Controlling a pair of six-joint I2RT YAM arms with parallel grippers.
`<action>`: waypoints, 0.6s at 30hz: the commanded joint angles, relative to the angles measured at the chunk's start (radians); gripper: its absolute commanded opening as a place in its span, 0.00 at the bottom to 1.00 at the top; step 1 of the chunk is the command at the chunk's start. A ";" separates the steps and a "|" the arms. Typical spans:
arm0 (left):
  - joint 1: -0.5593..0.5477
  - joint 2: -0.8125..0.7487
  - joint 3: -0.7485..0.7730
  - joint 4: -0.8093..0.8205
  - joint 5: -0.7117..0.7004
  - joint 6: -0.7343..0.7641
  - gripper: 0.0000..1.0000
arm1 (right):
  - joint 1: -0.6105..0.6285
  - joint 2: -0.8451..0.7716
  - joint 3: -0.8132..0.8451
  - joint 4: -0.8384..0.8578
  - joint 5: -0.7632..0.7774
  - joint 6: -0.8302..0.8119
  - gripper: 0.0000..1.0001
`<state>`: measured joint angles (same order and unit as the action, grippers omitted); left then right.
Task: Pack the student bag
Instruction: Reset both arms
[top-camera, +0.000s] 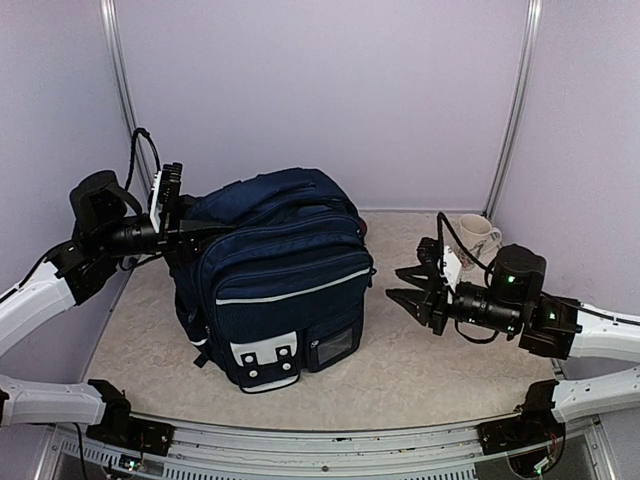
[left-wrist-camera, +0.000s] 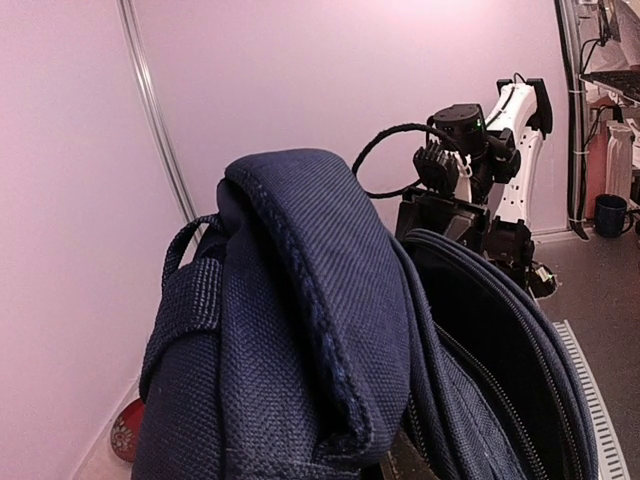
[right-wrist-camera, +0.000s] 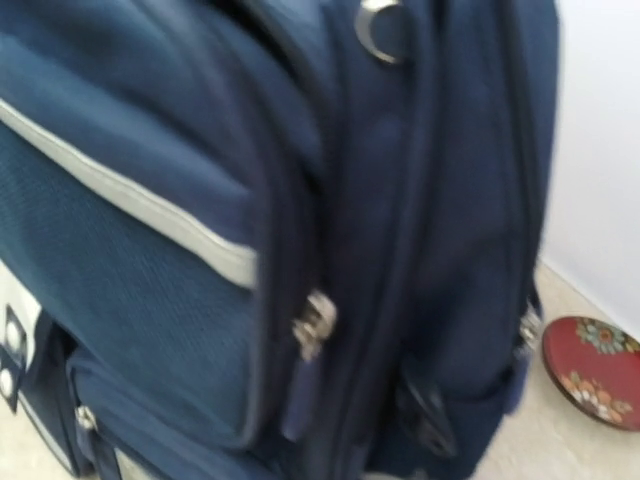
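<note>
**Soft backpack, pinched at the top, mouth partly open**

Standing upright left of centre on the table: the backpack, front pockets turned toward the near edge. Clamped on a thick fold of fabric at its upper back, the left gripper; seen from the left wrist, that fold fills the view, with the dark main compartment gaping just beside it. Spread apart and grasping nothing, the right gripper, hovering just beside the backpack's right flank, near a zip pull.

Likely light for now, and certainly soft: woven cloth, padded, apt to sag or fold wherever unsupported. Not fragile, not slippery. Best taken by sturdy parts such as the top loop, a padded edge or a zip pull, never the flat panels. Worth bracing with one gripper while tugging any zip, since a limp backpack would probably slide or tip.

Behind the right gripper, a mug; beyond the backpack, a red plate.
</note>
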<state>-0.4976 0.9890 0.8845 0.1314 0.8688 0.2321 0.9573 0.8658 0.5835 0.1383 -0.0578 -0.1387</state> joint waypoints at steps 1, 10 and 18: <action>0.003 -0.001 0.037 0.012 -0.017 0.001 0.00 | 0.047 0.095 0.002 0.144 0.100 -0.033 0.36; 0.002 -0.001 0.038 0.002 -0.011 0.015 0.00 | 0.050 0.222 0.066 0.172 0.107 -0.048 0.30; 0.001 0.008 0.038 0.003 -0.004 0.020 0.00 | 0.051 0.265 0.090 0.188 0.098 -0.061 0.34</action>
<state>-0.4976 0.9905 0.8886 0.1234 0.8597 0.2287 0.9993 1.1107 0.6300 0.2932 0.0425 -0.1856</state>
